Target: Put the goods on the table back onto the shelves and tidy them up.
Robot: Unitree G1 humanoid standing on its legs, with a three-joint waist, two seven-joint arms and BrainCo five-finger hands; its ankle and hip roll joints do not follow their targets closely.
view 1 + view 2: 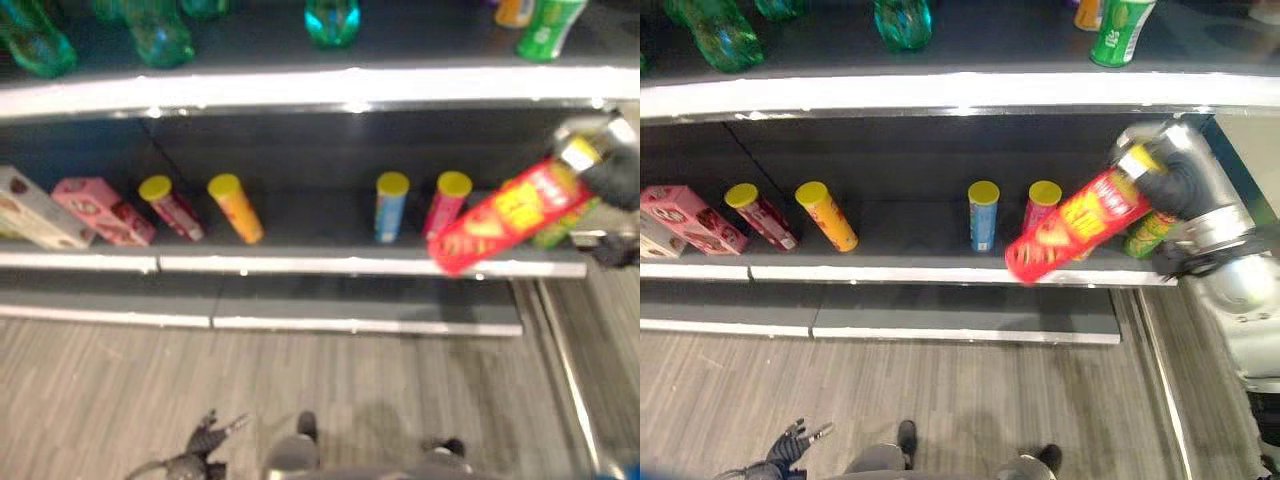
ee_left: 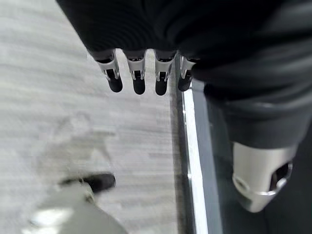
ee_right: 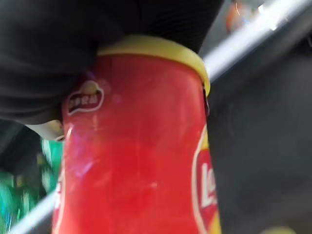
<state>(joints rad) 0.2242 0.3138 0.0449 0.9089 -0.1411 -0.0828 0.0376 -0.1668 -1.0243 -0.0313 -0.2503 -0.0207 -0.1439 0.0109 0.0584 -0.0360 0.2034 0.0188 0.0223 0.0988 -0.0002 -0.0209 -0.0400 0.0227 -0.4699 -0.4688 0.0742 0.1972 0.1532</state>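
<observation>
My right hand [image 1: 1170, 170] is shut on the lid end of a red chip can [image 1: 1075, 225] with a yellow lid, at the right end of the middle shelf [image 1: 350, 265]. The can tilts down to the left, its base hanging over the shelf's front edge. In the right wrist view the red can [image 3: 136, 156] is pressed close against the hand's dark cover. A green can [image 1: 1150, 232] stands on the shelf just behind it. My left hand [image 1: 205, 445] hangs low over the floor, its fingers [image 2: 138, 78] straight and holding nothing.
Several yellow-lidded cans stand along the middle shelf: a maroon one [image 1: 172, 208], an orange one [image 1: 235, 207], a blue one [image 1: 391, 205] and a pink one [image 1: 447, 203]. A pink box [image 1: 103, 210] and a white box [image 1: 35, 210] lie at the left. Green bottles [image 1: 160, 40] stand on the upper shelf.
</observation>
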